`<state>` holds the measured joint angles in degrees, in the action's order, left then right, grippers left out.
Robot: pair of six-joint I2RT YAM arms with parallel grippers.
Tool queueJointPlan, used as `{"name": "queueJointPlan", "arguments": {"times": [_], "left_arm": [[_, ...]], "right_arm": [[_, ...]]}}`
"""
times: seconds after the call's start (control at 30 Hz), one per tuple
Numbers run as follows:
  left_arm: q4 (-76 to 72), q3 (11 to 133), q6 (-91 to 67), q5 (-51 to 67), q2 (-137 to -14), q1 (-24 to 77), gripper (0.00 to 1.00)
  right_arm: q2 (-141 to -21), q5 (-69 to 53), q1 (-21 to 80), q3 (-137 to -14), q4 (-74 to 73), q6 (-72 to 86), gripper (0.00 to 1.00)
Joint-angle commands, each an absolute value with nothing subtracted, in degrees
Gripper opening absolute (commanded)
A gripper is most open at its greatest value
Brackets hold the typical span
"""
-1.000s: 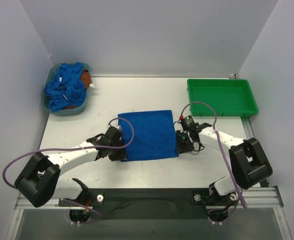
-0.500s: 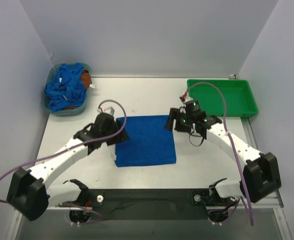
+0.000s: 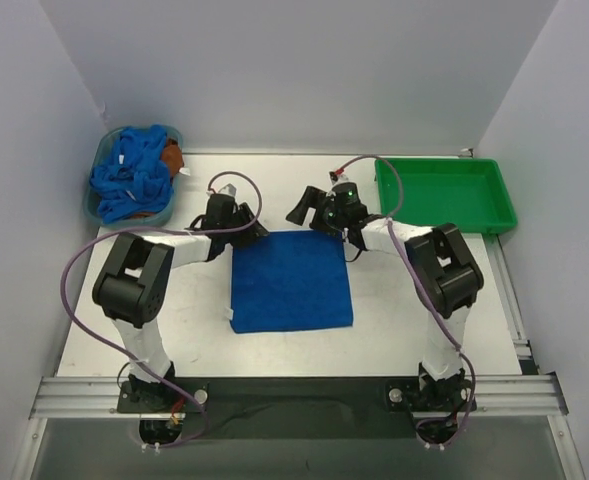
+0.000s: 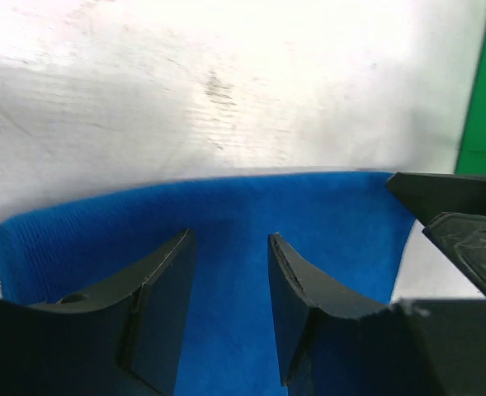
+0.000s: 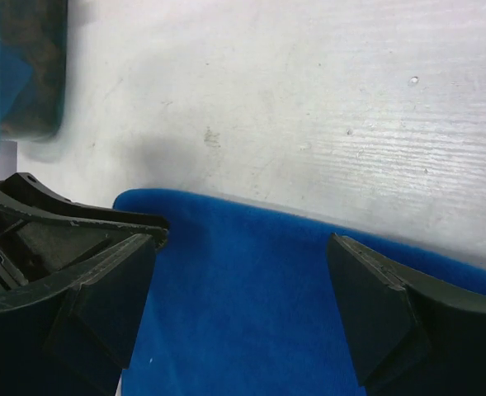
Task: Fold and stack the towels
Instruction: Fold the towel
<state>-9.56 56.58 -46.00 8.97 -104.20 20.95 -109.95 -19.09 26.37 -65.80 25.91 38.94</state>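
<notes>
Folded royal-blue terry towel (image 3: 292, 282) lies flat in the middle of the top view, on the white table (image 3: 174, 310). It's roughly square with fairly straight edges. My read: folding is at least partly done on this one, stacking not started.

Left gripper (image 3: 254, 230) sits at the towel's upper-left corner. Right gripper (image 3: 302, 213) sits just by the upper edge, near its middle. In both wrist views the fingers are apart, with flat cloth showing through the gap and nothing pinched. Right stands wide, left narrower, both released. Can't tell if any fingertip touches the pile.

Further out, upper left of frame: heap of crumpled blue towels (image 3: 132, 178) in a teal plastic basket (image 3: 124, 224), with an orange-brown cloth (image 3: 173, 157) at its right side. Green plastic tray (image 3: 444, 195) is upper right, well apart from the towel.

Risks from here (judgement):
- The grippers are near each other along the same edge, each visible in the other's wrist view. Closing in or crossing paths could knock fingers together.
- A shallow pinch catches the top layer only, so the fold peels open on lift.
- Uneven pull between the two corners skews the rectangle and makes a sloppy stack.
- A low fingertip dragging on terry bunches the edge or slides the whole towel.
- At the basket, tangled towels may come out in pairs, or the orange-brown cloth gets grabbed by mistake.
</notes>
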Motion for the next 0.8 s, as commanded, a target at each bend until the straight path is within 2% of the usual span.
{"name": "queueJointPlan", "arguments": {"times": [0.0,0.23,0.47,0.67,0.77], "left_arm": [[-19.49,57.57,-46.67,10.11,-106.96,18.56,0.5],[-25.92,49.06,-49.13,8.7,-109.07,13.81,0.49],[-31.46,44.48,-50.71,9.32,-109.86,13.27,0.49],[-32.7,42.19,-51.33,9.58,-107.06,11.78,0.51],[-32.52,42.36,-50.54,10.28,-104.6,10.99,0.56]], "right_arm": [[-113.19,-19.87,26.81,-65.05,37.96,41.57,0.87],[-115.4,-16.18,22.77,-56.1,48.33,42.45,0.87],[-116.98,-14.59,19.78,-51.6,56.14,47.01,0.87],[-115.93,-11.34,19.78,-50.89,52.74,47.2,0.88],[-114.61,-11.6,19.78,-51.5,50.47,45.71,0.88]]}}
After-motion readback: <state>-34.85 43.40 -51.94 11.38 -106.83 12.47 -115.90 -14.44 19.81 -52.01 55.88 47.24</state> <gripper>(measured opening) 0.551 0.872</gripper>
